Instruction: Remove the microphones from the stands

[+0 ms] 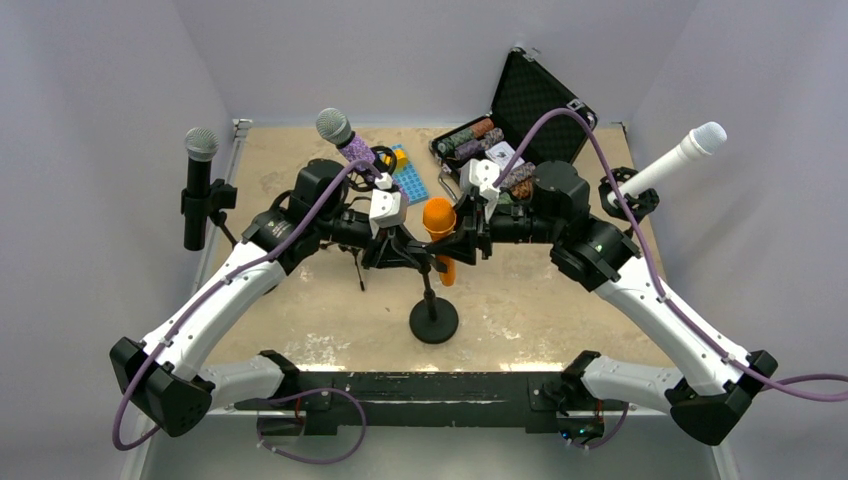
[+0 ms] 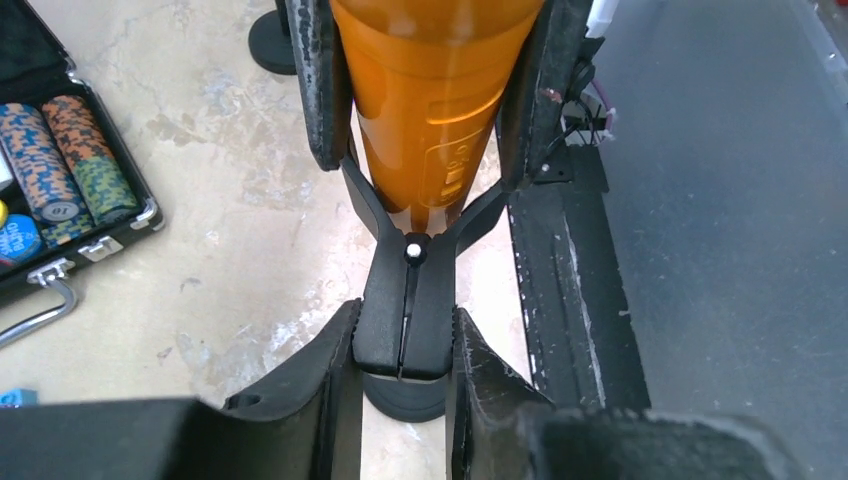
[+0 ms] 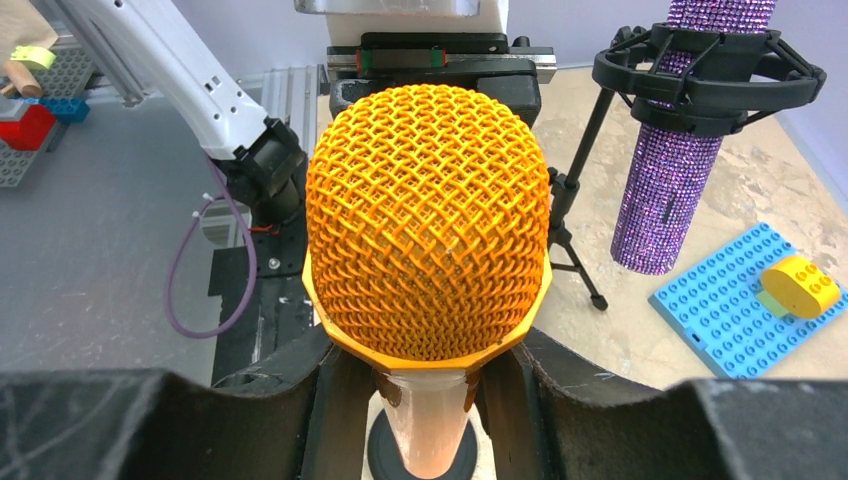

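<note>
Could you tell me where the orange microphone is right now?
The orange microphone sits mid-table in the top view, in the clip above the stand's round base, with the right gripper on its body and the left gripper pinching the clip.

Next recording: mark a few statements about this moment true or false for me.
1. The orange microphone sits in the clip of its stand. True.
2. The right gripper hangs open, holding nothing. False: it is closed on the orange microphone's body, just under the mesh head.
3. The left gripper is closed on the clip's handles. True.
4. The poker chip case is shut. False: its lid stands open.
5. The white microphone lies inside the case. False: it sits tilted in a shock mount, outside the case.
</note>
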Controlling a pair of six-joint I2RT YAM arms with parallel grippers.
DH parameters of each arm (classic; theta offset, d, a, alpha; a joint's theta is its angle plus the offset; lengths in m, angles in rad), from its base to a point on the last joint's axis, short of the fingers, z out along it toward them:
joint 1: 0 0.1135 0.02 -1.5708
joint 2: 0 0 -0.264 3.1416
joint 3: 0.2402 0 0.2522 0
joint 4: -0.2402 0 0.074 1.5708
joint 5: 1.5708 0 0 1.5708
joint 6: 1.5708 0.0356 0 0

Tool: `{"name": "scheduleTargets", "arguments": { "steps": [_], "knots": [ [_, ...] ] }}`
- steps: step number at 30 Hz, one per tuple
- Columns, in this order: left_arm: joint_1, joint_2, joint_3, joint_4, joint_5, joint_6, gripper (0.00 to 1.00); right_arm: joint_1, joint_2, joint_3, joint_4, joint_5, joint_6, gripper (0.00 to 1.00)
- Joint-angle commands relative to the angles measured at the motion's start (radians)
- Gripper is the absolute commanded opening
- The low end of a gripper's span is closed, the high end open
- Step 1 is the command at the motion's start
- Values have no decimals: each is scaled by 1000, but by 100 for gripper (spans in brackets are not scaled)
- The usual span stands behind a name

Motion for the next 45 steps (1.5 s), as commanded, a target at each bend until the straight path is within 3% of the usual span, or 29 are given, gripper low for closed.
{"name": "scheduleTargets", "arguments": {
  "steps": [1, 6, 16, 19, 20, 25, 27, 31, 37, 45],
  "knots": [
    [-2, 2, 40, -8, 27, 44, 0, -1, -31, 18, 60, -16, -9, 0],
    [-3, -4, 31, -38, 2, 84, 0, -7, -15, 120, 49, -18, -6, 0],
    [-3, -7, 26, -47, -27, 94, 0, -9, 81, 517, 58, -22, 73, 0],
    [-1, -14, 41, -12, -49, 38, 37, -12, 80, 553, 40, 34, 58, 0],
    [-1, -14, 51, -4, -53, 27, 50, -12, 71, 543, 29, 58, 42, 0],
    [-1, -16, 143, -10, -40, -11, 67, -14, 30, 460, -55, 280, -59, 0],
    [-1, -18, 168, -13, -37, -16, 68, -20, 14, 433, -88, 417, -86, 0],
    [-1, -34, 175, 19, -40, -57, 73, -82, -35, 318, -163, 513, -151, 0],
    [0, -69, 145, 82, -64, -120, 77, -287, -114, 112, -278, 560, -181, 0],
    [8, -79, 138, 146, -105, -199, 76, -311, -129, -113, -462, 580, -169, 0]
  ]
}}
